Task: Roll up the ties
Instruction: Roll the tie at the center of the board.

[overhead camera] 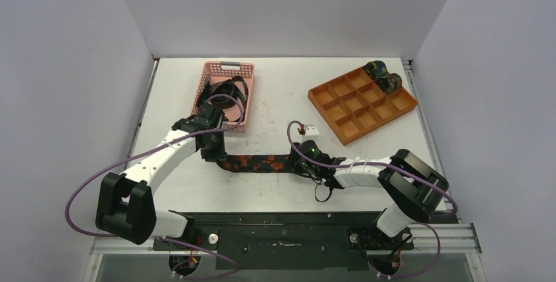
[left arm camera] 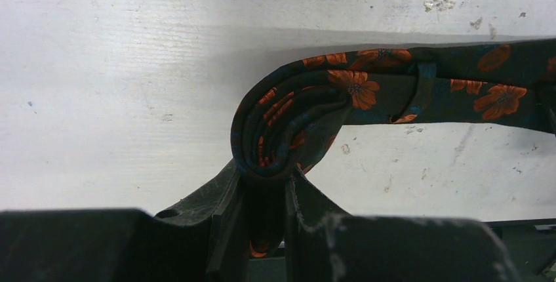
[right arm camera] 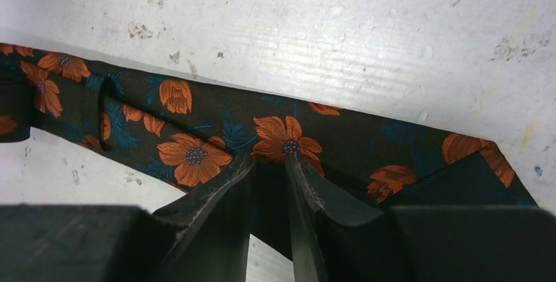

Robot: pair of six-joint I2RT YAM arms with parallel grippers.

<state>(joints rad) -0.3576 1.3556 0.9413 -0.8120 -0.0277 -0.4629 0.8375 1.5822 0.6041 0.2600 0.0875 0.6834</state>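
1. Tie point(overhead camera: 259, 162), dark with orange flowers, stretched flat on the white table point(overhead camera: 275, 98) between the two arms and gripped at both ends.
2. Left gripper point(left arm camera: 262, 174): pressed together on a roll with most of the tie already wound in, many layers, seen edge-on.
3. Right gripper point(right arm camera: 269, 164): pinching the flat strip near its pointed tip.
4. Elsewhere: two rolled ties point(overhead camera: 383, 75) in the far corner of the orange compartment tray point(overhead camera: 364, 117); unrolled ties point(overhead camera: 226, 95) heaped in the pink mesh basket point(overhead camera: 226, 67).
5. Risks, by judgement:
   - Coil springing open, from any easing of the left pinch on so many turns.
   - Slack or skewed, cone-shaped winding, from uneven tension between the two grips.
   - Fabric slipping out of the right pinch, from too hard a pull by the left.
   - Tip dragging or folding under, from the right grip sitting so close to the end.
6. View differences:
   - Left wrist: layers of the coil and a fabric loop across the strip, both lost from above.
   - Right wrist: pointed tip and plain underside, unreadable overhead.
   - Top external: whole span of the strip, both arms, tray and basket, absent from either wrist view.
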